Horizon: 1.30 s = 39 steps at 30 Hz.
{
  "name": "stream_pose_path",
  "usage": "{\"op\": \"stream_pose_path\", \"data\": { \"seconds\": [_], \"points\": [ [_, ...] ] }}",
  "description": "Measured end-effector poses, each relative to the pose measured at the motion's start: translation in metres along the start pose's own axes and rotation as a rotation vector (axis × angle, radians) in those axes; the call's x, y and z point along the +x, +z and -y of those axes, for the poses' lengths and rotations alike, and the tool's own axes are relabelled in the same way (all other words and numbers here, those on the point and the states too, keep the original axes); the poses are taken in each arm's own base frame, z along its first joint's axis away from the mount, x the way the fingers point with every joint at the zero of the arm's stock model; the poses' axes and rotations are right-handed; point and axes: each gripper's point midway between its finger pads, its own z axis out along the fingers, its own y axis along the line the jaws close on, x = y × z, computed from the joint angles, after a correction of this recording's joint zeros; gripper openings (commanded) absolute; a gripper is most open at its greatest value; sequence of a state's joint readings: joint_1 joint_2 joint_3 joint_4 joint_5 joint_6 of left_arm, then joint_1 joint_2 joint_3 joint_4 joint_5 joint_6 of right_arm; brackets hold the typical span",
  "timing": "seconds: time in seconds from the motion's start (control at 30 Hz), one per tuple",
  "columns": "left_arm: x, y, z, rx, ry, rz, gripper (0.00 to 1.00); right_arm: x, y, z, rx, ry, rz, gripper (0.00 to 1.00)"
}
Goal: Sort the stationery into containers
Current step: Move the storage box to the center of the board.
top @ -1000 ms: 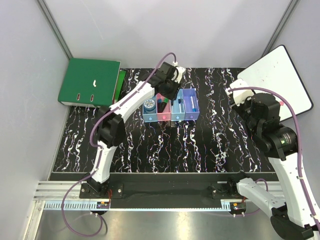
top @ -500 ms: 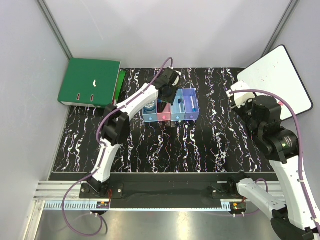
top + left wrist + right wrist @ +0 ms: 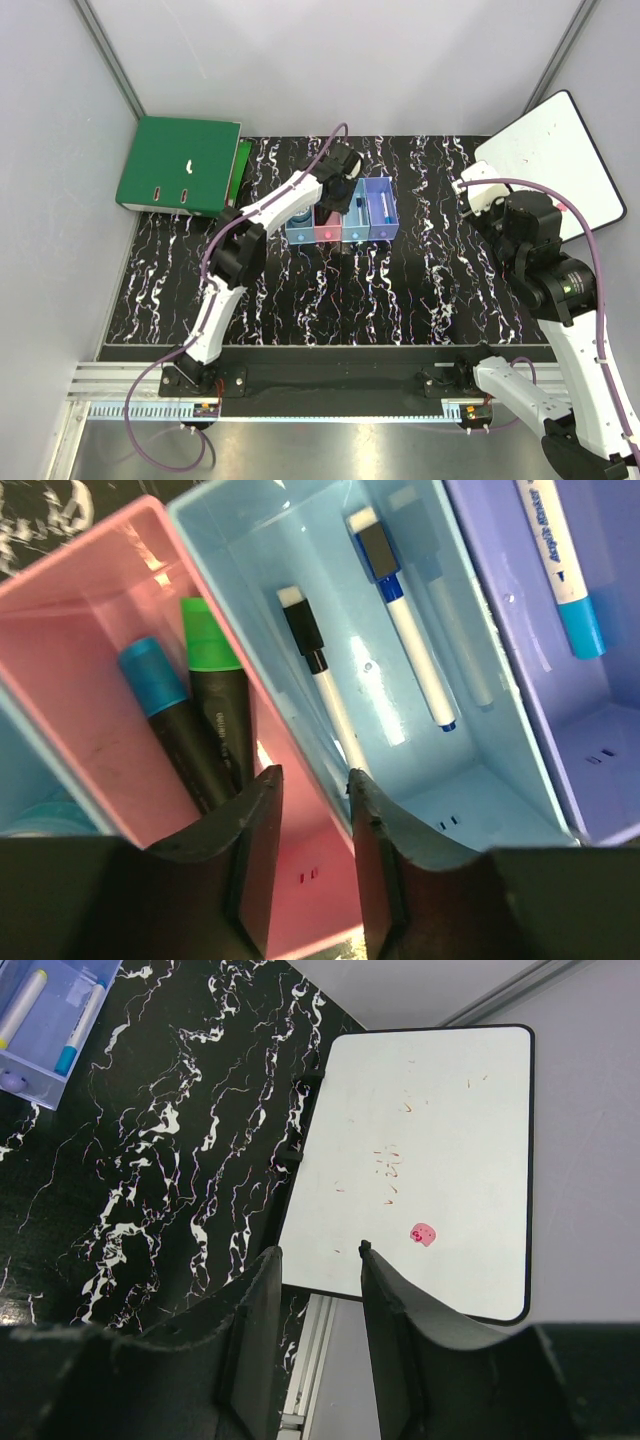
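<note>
Four joined bins (image 3: 342, 237) stand in a row at the table's middle back. In the left wrist view the pink bin (image 3: 90, 630) holds two black markers, one blue-capped (image 3: 150, 675) and one green-capped (image 3: 207, 640). The light blue bin (image 3: 480, 770) holds two thin white pens (image 3: 325, 685). The purple bin (image 3: 600, 740) holds a white pen with a blue end (image 3: 560, 570). The tape roll (image 3: 300, 217) shows partly under the left arm. My left gripper (image 3: 315, 800) is open and empty, its jaws astride the pink/blue wall. My right gripper (image 3: 318, 1260) is open and empty.
A green ring binder (image 3: 180, 165) lies at the back left. A white board with a black rim (image 3: 560, 165) lies at the back right, under my right gripper in the right wrist view (image 3: 430, 1160). Grey walls close in both sides.
My left gripper has turned at the wrist and moved a little nearer over the bins. The right arm has not moved.
</note>
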<state>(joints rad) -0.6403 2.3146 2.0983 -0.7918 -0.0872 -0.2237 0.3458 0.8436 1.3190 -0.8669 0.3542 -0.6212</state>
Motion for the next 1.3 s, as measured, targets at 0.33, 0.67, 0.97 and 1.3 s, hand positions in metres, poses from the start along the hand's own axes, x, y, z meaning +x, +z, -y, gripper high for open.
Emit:
{"op": "stream_pose_path", "data": {
  "seconds": [0.33,0.67,0.97,1.3],
  "points": [
    [0.001,0.007,0.003,0.006,-0.033,0.002,0.00,0.000,0.002,-0.001,-0.004,0.000,-0.004,0.45],
    [0.009,0.002,0.000,0.006,-0.053,0.026,0.00,0.000,0.003,-0.002,-0.009,-0.001,-0.003,0.45],
    [0.036,-0.014,0.001,0.000,-0.150,-0.016,0.00,0.000,0.003,-0.003,-0.011,-0.001,-0.002,0.45],
    [0.059,-0.026,0.031,0.032,-0.298,-0.066,0.00,0.000,0.002,-0.003,-0.013,-0.002,-0.005,0.45]
  ]
}}
